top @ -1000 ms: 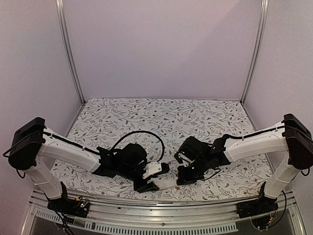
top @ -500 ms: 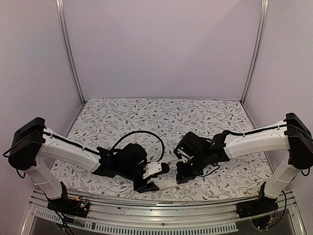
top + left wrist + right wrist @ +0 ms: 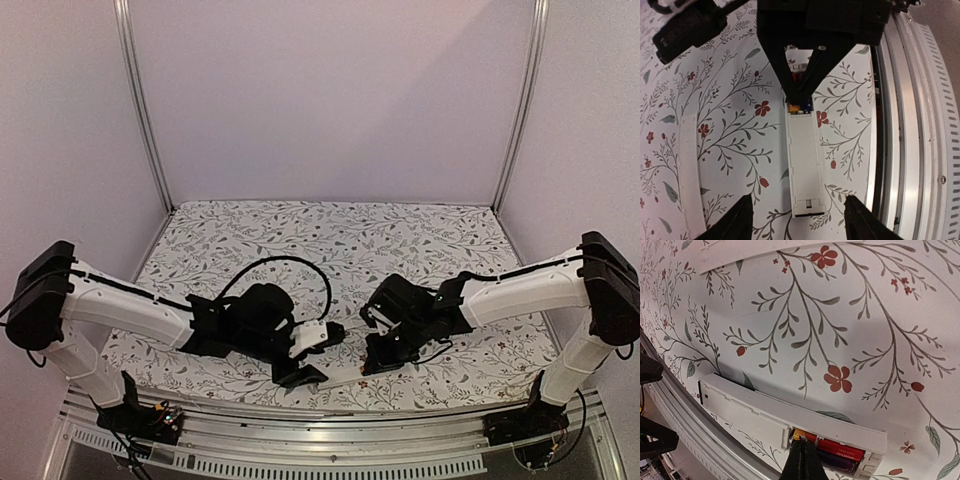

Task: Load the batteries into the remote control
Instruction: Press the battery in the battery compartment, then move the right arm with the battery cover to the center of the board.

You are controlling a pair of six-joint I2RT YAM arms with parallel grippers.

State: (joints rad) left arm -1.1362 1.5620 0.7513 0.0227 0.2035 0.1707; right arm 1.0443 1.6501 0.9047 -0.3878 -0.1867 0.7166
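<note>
The white remote control (image 3: 804,165) lies back up near the table's front edge, between the grippers (image 3: 345,376). Its battery bay is open at one end and holds a red battery (image 3: 845,449) with a dark one (image 3: 832,460) beside it. My right gripper (image 3: 803,456) is shut and empty, its tip touching the inner end of the red battery; it also shows in the left wrist view (image 3: 799,82). My left gripper (image 3: 799,225) is open, its fingers (image 3: 737,222) straddling the remote's other end without touching it.
The thin white cover strip (image 3: 690,175) lies on the floral cloth, apart from the remote; it also shows in the right wrist view (image 3: 760,252). The metal front rail (image 3: 912,130) runs close beside the remote.
My right gripper has shifted slightly right at the remote's battery end. My left arm has risen and drawn back a little; its gripper stays open over the remote.
</note>
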